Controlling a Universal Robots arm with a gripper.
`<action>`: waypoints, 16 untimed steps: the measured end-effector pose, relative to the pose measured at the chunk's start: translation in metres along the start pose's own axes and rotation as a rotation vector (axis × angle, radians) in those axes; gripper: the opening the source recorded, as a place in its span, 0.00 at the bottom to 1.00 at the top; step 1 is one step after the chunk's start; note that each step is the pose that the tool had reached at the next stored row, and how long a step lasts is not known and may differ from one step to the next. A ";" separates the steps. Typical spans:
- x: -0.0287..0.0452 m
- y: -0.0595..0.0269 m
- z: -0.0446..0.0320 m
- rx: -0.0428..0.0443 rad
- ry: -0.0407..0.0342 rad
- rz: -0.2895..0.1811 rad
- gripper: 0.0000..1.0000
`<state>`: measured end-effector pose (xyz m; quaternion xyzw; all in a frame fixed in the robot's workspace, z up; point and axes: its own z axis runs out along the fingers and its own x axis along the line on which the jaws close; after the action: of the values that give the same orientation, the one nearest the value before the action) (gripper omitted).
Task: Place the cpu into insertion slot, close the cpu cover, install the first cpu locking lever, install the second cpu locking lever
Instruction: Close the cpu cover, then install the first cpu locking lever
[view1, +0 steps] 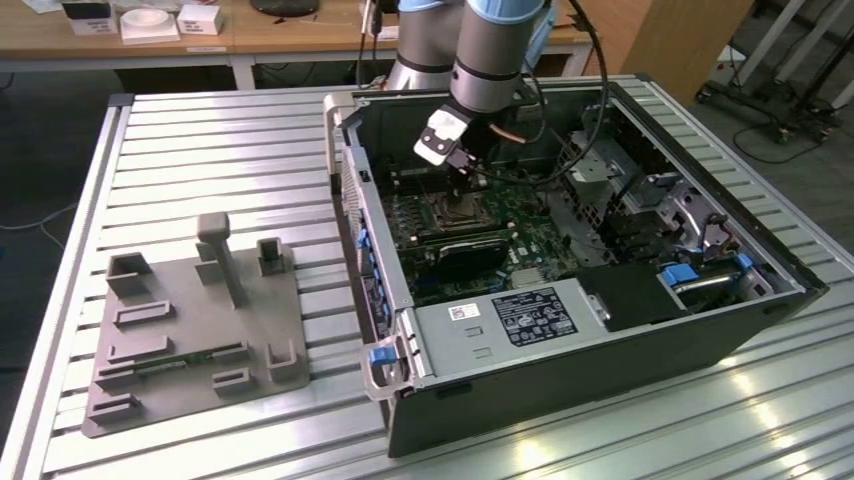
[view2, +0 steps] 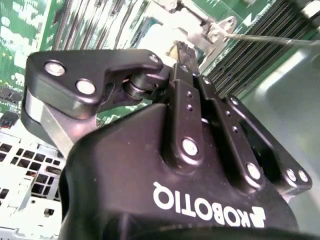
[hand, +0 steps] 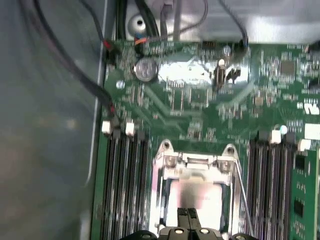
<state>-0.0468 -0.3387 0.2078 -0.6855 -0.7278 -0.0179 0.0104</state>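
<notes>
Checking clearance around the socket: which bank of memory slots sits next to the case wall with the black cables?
The bank of memory slots bordering the grey case wall and black cable; the other bank has green board beyond it.

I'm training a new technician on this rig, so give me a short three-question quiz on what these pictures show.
1. True or false: the computer case lies open on the slatted table.
2. The pincer is nearest: A the insertion slot, B the grey fixture, C the table's edge.
3. In the first wrist view, what long narrow parts flank the slot?
Key: 1 true; 2 A; 3 memory slots.
</notes>
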 end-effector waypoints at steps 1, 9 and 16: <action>-0.0001 0.0025 0.0000 0.0000 0.0000 0.000 0.11; -0.0002 0.0070 -0.0004 -0.0001 0.0001 0.000 0.11; -0.0002 0.0070 -0.0020 0.0000 0.0000 0.000 0.11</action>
<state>-0.0398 -0.3386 0.2099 -0.6855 -0.7278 -0.0179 0.0104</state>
